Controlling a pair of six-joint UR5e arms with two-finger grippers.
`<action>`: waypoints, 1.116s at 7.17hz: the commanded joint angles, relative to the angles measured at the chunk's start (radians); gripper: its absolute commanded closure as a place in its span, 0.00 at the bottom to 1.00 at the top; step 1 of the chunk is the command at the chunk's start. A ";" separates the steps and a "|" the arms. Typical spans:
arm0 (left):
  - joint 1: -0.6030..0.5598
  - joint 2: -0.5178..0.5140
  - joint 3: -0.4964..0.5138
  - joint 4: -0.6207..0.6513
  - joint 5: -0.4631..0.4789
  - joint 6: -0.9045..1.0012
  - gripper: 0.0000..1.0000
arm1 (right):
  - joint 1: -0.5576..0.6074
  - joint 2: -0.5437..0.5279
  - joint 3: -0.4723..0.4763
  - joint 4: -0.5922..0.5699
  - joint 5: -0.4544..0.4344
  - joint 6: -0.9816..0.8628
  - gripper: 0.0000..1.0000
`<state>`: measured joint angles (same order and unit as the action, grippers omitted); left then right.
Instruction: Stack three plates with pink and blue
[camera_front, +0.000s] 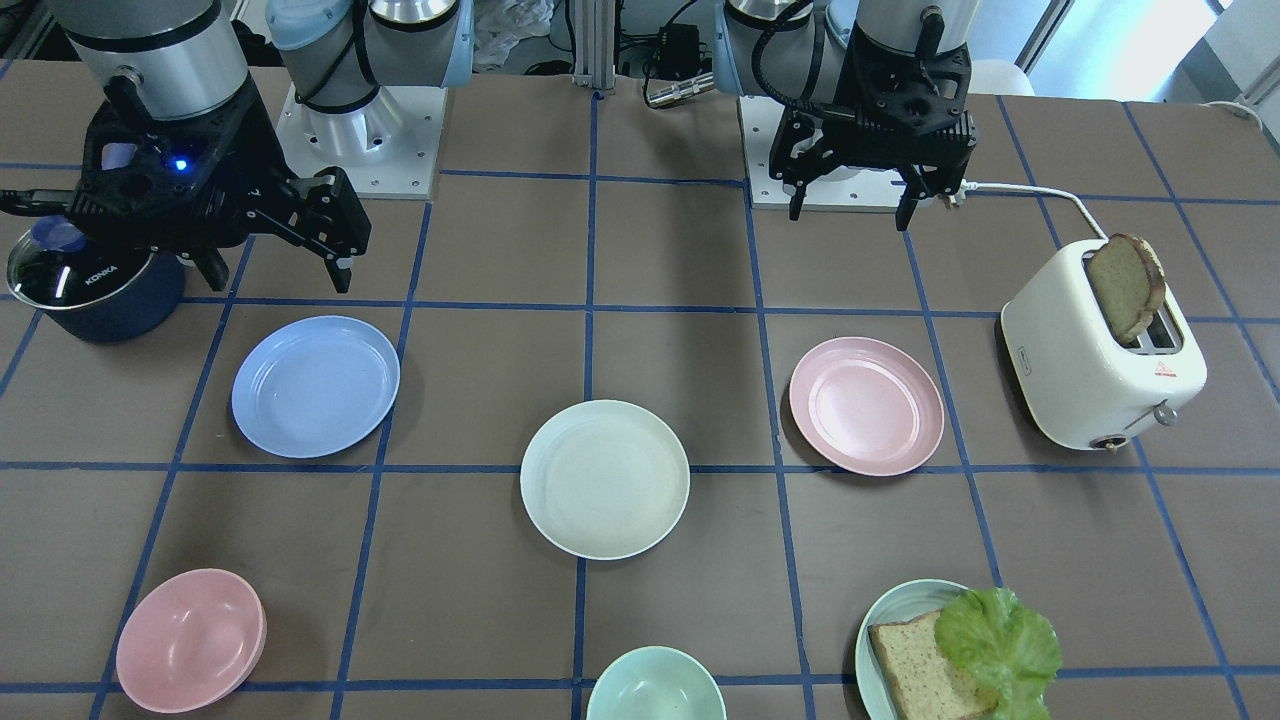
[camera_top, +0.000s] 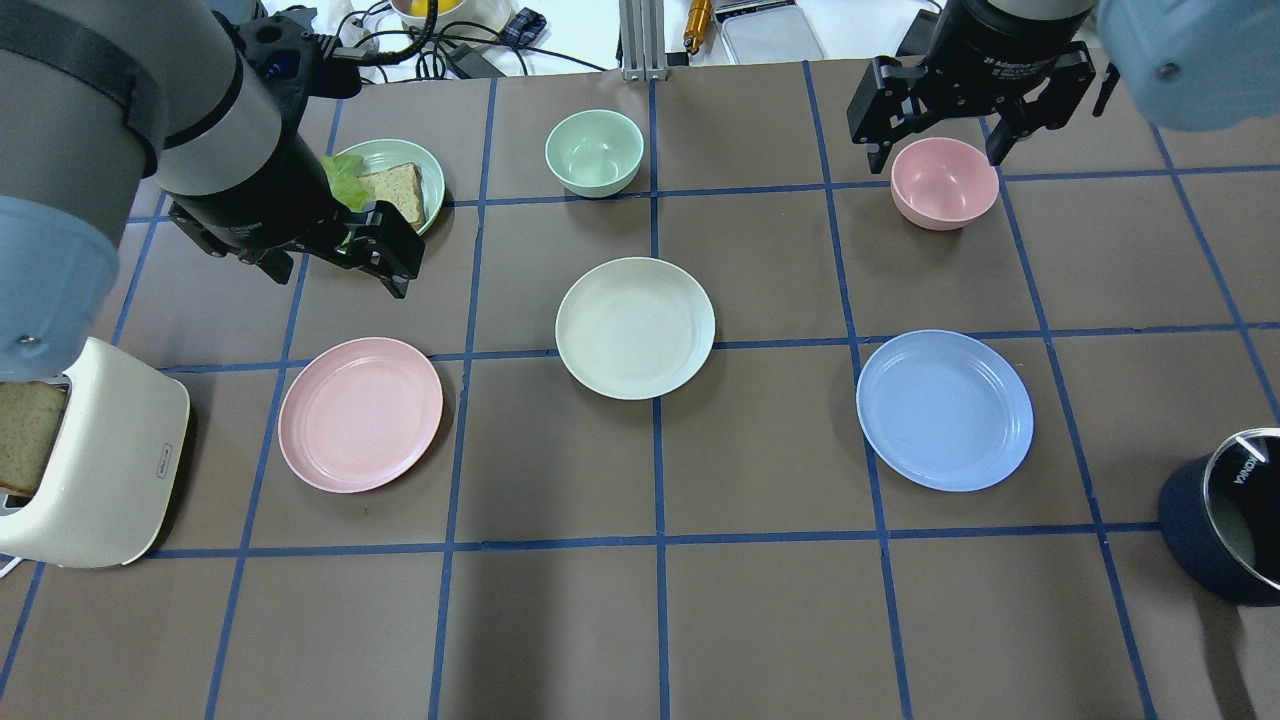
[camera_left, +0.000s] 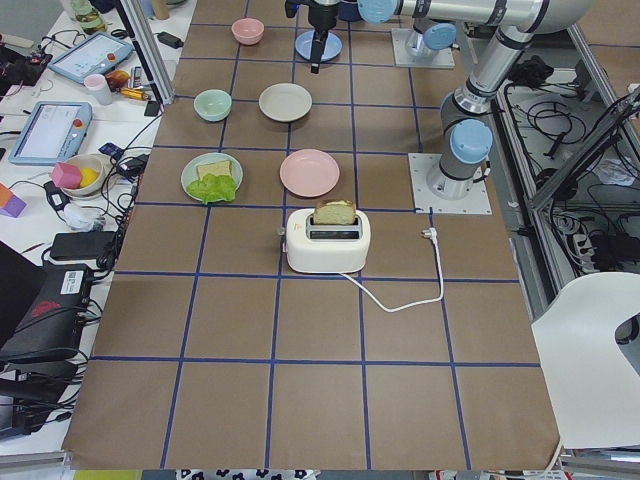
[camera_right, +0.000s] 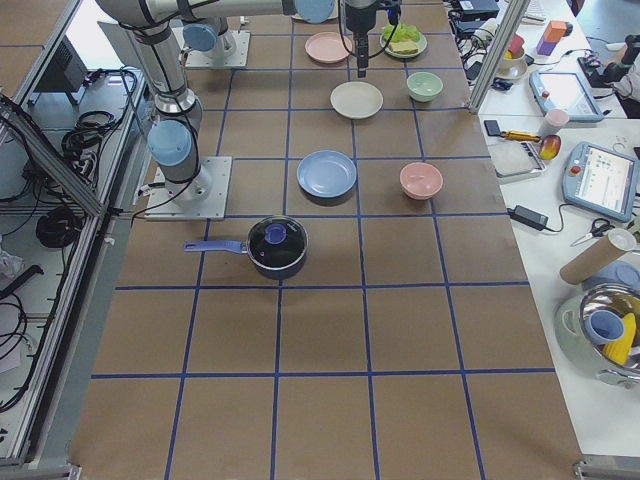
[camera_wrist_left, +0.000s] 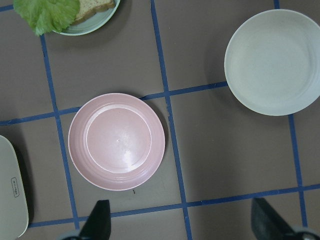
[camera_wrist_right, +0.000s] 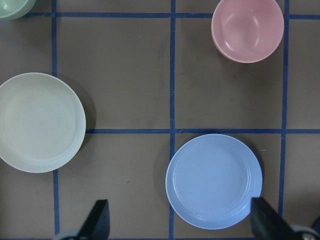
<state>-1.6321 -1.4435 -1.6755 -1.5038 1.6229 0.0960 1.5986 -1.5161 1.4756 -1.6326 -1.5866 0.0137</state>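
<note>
None were stacked | pale pink round plastic plate (camera_wrist_left: 116, 141) below wide-jawed left gripper (camera_wrist_left: 180, 201) | periwinkle blue plate (camera_wrist_right: 214, 181) below wide-jawed right gripper (camera_wrist_right: 178, 201) | next needed: descend, pinch rim.

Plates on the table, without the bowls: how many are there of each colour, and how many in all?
Pink plate: 1
Cream-white plate: 1
Blue plate: 1
Pale green plate, with bread and lettuce: 1
Total: 4
</note>
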 joint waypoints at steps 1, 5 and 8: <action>0.000 0.002 -0.001 -0.004 0.000 0.001 0.00 | 0.000 -0.001 0.000 -0.001 0.004 0.002 0.00; 0.000 0.002 -0.006 -0.004 0.000 -0.001 0.00 | 0.000 0.001 0.000 -0.006 0.005 0.002 0.00; 0.000 0.006 -0.073 0.011 0.000 -0.001 0.00 | 0.000 0.001 0.000 -0.009 0.005 0.000 0.00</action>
<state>-1.6321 -1.4404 -1.7121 -1.5045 1.6219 0.0952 1.5985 -1.5160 1.4757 -1.6391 -1.5815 0.0143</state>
